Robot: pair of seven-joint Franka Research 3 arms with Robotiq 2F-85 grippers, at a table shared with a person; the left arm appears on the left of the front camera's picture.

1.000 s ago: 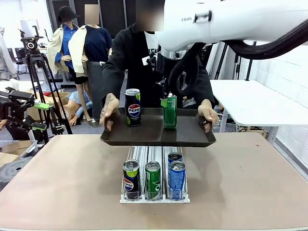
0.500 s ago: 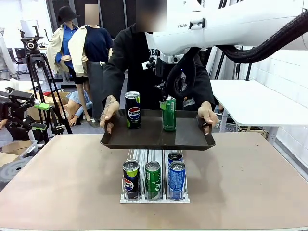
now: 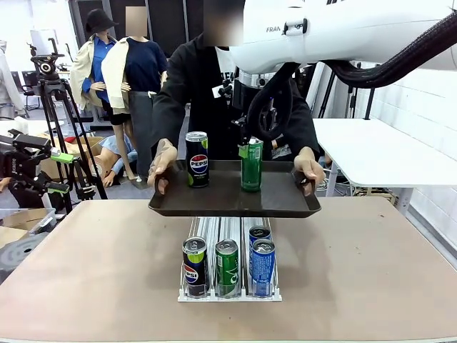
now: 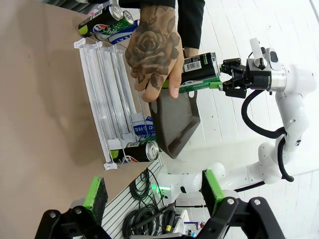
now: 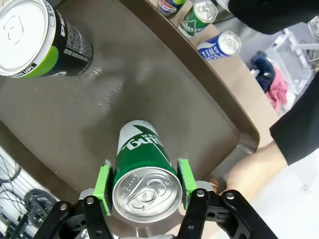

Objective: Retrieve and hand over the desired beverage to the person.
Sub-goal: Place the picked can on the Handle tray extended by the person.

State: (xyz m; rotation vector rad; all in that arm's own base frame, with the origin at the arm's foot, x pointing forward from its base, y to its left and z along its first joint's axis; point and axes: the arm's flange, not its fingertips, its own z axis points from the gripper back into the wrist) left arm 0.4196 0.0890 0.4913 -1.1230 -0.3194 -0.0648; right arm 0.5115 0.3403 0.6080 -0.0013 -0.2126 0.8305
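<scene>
Right now my right end effector (image 5: 143,180) is clenched on the green can (image 5: 142,154), with a green pad (image 5: 103,181) pressed to each side just under its rim. The can stands upright on the dark tray (image 3: 228,204), which the person (image 3: 193,86) holds level above the tabletop (image 3: 93,264) with one hand (image 3: 163,163) at the tray's 9 o'clock edge and the other hand (image 3: 308,170) at its 3 o'clock edge. In the front view the green can is near the tray's middle, and a black Pepsi can (image 3: 197,161) stands apart from it at its 9 o'clock, also upright.

At 6 o'clock from the tray, down on the tabletop, a clear rack (image 3: 214,229) holds a black Pepsi can, a green can and two blue cans in its lanes.

My left end effector (image 4: 152,189) is released, its fingers spread wide with nothing between them, well away from the tray.
</scene>
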